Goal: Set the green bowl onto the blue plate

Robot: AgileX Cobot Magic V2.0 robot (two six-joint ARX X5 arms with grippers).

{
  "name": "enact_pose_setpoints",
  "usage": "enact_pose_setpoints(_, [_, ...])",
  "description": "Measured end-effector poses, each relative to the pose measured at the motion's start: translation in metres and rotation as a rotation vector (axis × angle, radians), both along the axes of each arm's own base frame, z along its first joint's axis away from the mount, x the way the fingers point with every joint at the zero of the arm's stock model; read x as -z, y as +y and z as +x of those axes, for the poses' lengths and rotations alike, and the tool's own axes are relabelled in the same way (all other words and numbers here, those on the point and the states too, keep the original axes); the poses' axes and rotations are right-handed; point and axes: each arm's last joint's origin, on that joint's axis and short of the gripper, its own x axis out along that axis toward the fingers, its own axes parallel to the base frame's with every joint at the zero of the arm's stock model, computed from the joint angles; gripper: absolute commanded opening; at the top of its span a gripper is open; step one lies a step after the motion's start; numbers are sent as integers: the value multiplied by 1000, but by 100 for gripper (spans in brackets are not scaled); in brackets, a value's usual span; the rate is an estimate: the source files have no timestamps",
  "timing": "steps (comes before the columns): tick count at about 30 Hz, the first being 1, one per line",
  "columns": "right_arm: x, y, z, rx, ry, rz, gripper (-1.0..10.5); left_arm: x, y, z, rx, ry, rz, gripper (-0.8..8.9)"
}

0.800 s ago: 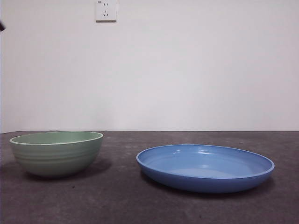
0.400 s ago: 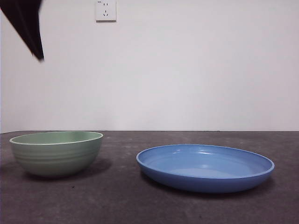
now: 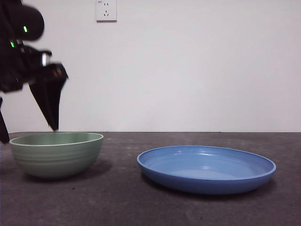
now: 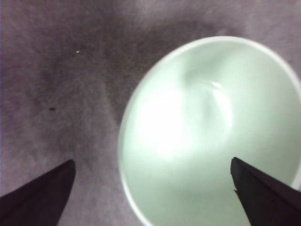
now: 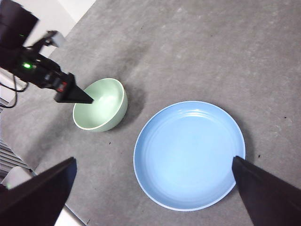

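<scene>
1. The green bowl [image 3: 56, 154] is seen upright on the worktop [image 3: 155, 207] at left, apart from the blue plate [image 3: 206, 168] at right; neither is touched.
2. The left gripper [image 3: 28, 134] is poised just above the bowl, jaws spread wide, nothing held, one jaw inside the rim and one outside, apparently for a wall pinch.
3. The right gripper [image 5: 153, 188] is parked high, jaws wide, empty.

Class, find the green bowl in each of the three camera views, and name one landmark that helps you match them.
Front view: green bowl at lower left, on the table.
Left wrist view: it fills the right side, interior showing.
Right wrist view: left of centre, beside the blue plate.
Shared landmark: the left gripper, open above the bowl's rim.
</scene>
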Motion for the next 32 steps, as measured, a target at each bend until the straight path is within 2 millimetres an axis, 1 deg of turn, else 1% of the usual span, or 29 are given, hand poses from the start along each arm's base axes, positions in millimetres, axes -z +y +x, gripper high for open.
enact_pose_setpoints(3, [0, 0, 0, 0, 0, 0, 616, 12, -2, 7, 0, 21, 6, 516])
enact_pose_setpoints(8, [0, 0, 0, 0, 0, 0, 616, 23, -3, 12, -1, 46, 14, 404])
enact_pose_setpoints(11, [0, 0, 0, 0, 0, 0, 616, 26, -3, 13, -1, 52, 16, 315])
enact_pose_setpoints(18, [0, 0, 0, 0, 0, 0, 616, 29, -3, 14, -1, 59, 18, 53])
enact_pose_setpoints(20, [0, 0, 0, 0, -1, 0, 616, 29, -3, 14, -2, 59, 18, 23])
enact_pose_setpoints(32, [0, 0, 0, 0, 0, 0, 616, 29, -3, 14, -5, 54, 19, 15])
